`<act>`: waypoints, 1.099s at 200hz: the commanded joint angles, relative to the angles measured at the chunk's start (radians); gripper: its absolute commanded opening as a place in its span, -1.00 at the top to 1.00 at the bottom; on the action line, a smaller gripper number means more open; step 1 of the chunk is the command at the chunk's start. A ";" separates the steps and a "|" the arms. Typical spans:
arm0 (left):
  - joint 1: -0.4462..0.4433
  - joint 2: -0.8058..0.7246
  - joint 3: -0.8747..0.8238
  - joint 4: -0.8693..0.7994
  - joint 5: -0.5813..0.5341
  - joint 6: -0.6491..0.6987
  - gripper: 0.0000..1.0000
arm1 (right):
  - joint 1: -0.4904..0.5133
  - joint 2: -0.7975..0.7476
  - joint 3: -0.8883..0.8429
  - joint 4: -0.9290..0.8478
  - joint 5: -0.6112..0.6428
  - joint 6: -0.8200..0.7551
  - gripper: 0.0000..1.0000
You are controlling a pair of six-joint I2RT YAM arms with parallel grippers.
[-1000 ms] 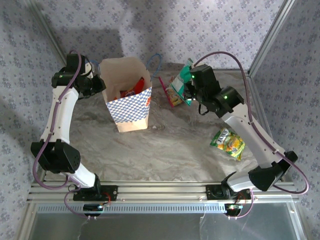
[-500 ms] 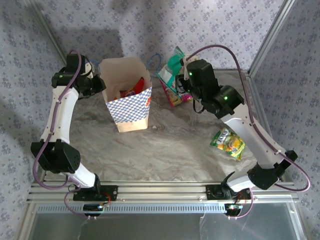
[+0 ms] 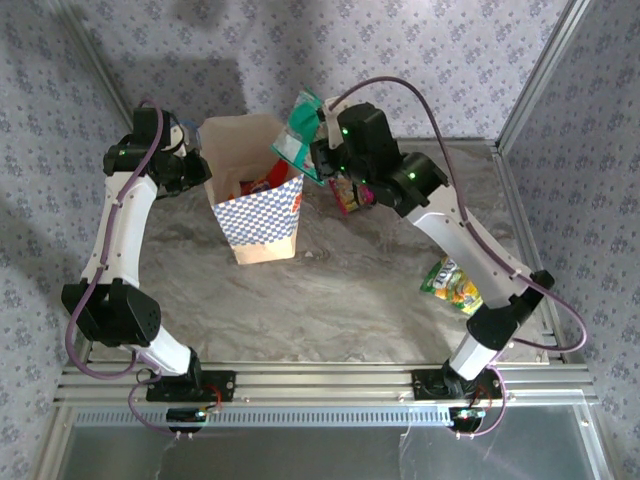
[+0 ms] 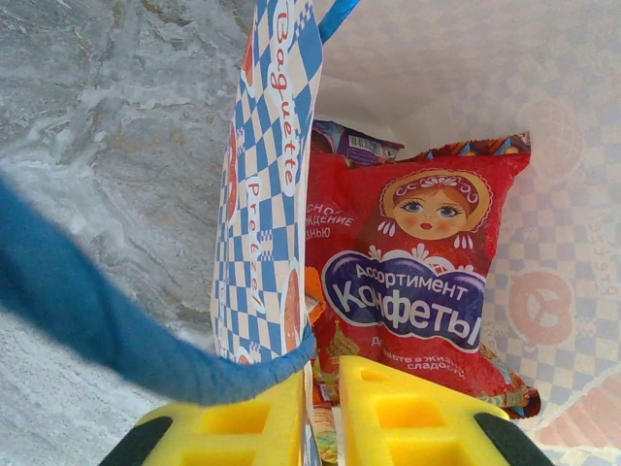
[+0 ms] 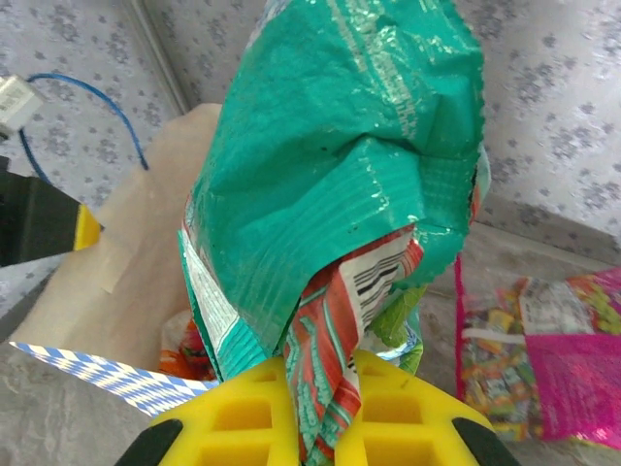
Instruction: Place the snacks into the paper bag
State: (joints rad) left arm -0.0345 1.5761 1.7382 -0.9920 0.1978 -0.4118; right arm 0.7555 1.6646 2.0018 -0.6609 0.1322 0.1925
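Right tool (image 3: 316, 152) is clamped on a teal packet (image 3: 298, 128), held high by the far right corner of the bag (image 3: 262, 215). It looks to be about over the rim, though the top view does not settle that. Left tool (image 4: 323, 393) is pinched on the bag's left wall, fingers almost together with the paper between them, which keeps the mouth open.

On the counter (image 3: 350, 290) the bag stands upright. Inside it lies a red packet (image 4: 417, 282) with a blue label, and other packets are partly hidden behind and under it. I cannot count them.

Two packets lie outside on the counter: a magenta packet (image 3: 347, 195) near the bag's right side, and a green-yellow packet (image 3: 456, 285) well apart, toward the right edge.

My judgement is that the task is past halfway, with the teal packet about to go in and two more to fetch.
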 commanded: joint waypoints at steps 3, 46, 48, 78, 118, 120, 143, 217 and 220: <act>0.005 -0.020 0.001 0.006 0.006 0.001 0.68 | 0.008 0.037 0.085 0.056 -0.063 -0.023 1.00; 0.011 -0.012 0.007 -0.013 -0.007 0.009 0.69 | 0.006 0.161 0.225 0.065 -0.151 -0.008 1.00; 0.011 -0.013 0.007 -0.013 -0.007 0.010 0.69 | 0.006 0.168 0.233 0.064 -0.155 -0.008 1.00; 0.015 -0.012 0.012 -0.014 -0.005 0.013 0.69 | 0.003 0.267 0.350 0.006 -0.194 0.001 1.00; 0.021 -0.009 0.013 -0.014 0.008 0.015 0.74 | 0.000 0.363 0.465 -0.031 -0.245 0.006 1.00; 0.021 -0.010 0.012 -0.014 0.008 0.015 0.75 | 0.001 0.367 0.468 -0.031 -0.245 0.007 1.00; 0.025 -0.006 0.008 -0.010 0.019 0.013 0.76 | -0.001 0.401 0.495 -0.030 -0.268 0.005 1.00; 0.031 -0.005 -0.008 0.006 0.061 0.001 0.78 | -0.005 0.450 0.514 -0.030 -0.309 0.019 1.00; 0.031 -0.007 -0.009 0.006 0.063 0.001 0.78 | -0.004 0.452 0.514 -0.032 -0.313 0.020 1.00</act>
State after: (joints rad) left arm -0.0109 1.5761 1.7378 -0.9924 0.2291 -0.4091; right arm 0.7570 2.1040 2.4603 -0.7193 -0.1429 0.1944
